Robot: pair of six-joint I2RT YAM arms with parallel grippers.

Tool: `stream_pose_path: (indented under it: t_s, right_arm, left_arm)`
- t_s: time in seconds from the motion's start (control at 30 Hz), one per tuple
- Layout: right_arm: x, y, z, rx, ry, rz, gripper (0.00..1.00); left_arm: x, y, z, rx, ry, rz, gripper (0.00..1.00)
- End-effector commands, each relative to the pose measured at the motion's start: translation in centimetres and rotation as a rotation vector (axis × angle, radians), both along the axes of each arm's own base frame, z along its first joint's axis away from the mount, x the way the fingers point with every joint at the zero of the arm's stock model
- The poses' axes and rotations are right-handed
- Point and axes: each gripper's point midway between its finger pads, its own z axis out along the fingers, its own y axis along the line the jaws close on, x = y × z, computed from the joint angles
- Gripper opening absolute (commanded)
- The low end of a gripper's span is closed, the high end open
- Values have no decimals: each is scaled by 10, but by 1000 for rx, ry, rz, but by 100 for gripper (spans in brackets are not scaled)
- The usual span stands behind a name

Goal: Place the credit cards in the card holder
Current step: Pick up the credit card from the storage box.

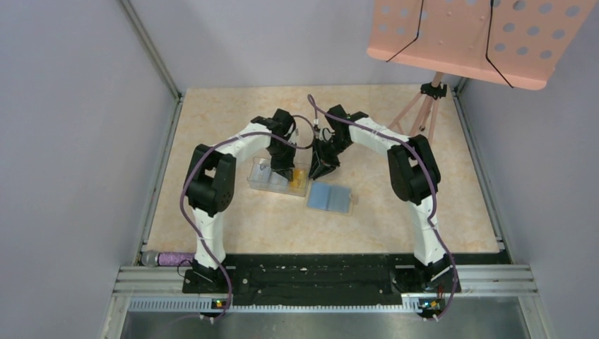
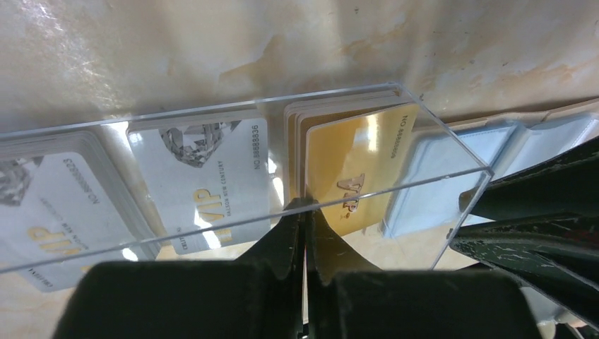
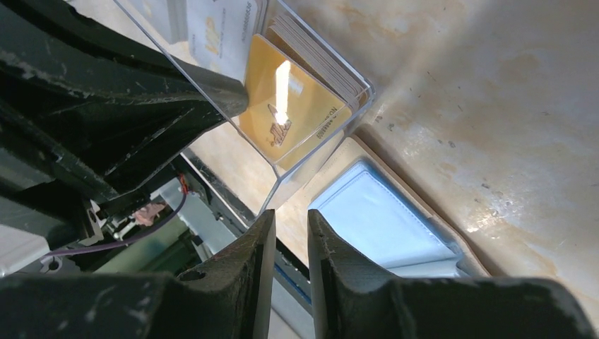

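Note:
A clear plastic tray (image 1: 260, 181) holds stacks of credit cards: silvery-grey ones (image 2: 205, 176) and a yellow-orange stack at its right end. The top yellow-orange card (image 2: 353, 169) is tilted up; it also shows in the right wrist view (image 3: 297, 120). My left gripper (image 2: 305, 206) is shut at that card's left edge, inside the tray (image 1: 285, 176). The card holder (image 1: 330, 198) lies open just right of the tray with its blue-grey lining up (image 3: 374, 219). My right gripper (image 3: 291, 215) hovers above the card holder's far-left corner, with its jaws a narrow gap apart and nothing between them.
A pink perforated music stand (image 1: 480, 39) on a tripod (image 1: 424, 106) stands at the back right. Grey walls close in the beige table (image 1: 233, 226) on three sides. A purple object (image 1: 166, 259) lies by the left arm's base. A metal rail (image 1: 325, 279) runs along the near edge.

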Motion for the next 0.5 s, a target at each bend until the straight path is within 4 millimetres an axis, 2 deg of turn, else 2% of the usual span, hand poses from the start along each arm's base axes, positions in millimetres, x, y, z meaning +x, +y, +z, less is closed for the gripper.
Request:
stream_pose_path:
  t_s: [0.0, 0.17, 0.47]
  right_arm:
    - [0, 12, 10, 34, -25, 31, 23]
    - [-1, 12, 10, 33, -25, 32, 21]
    - [-2, 12, 9, 34, -23, 35, 19]
  left_arm:
    - [10, -9, 17, 25, -61, -29, 0]
    - [10, -12, 19, 50, -75, -48, 6]
    - [5, -14, 10, 88, -47, -83, 12]
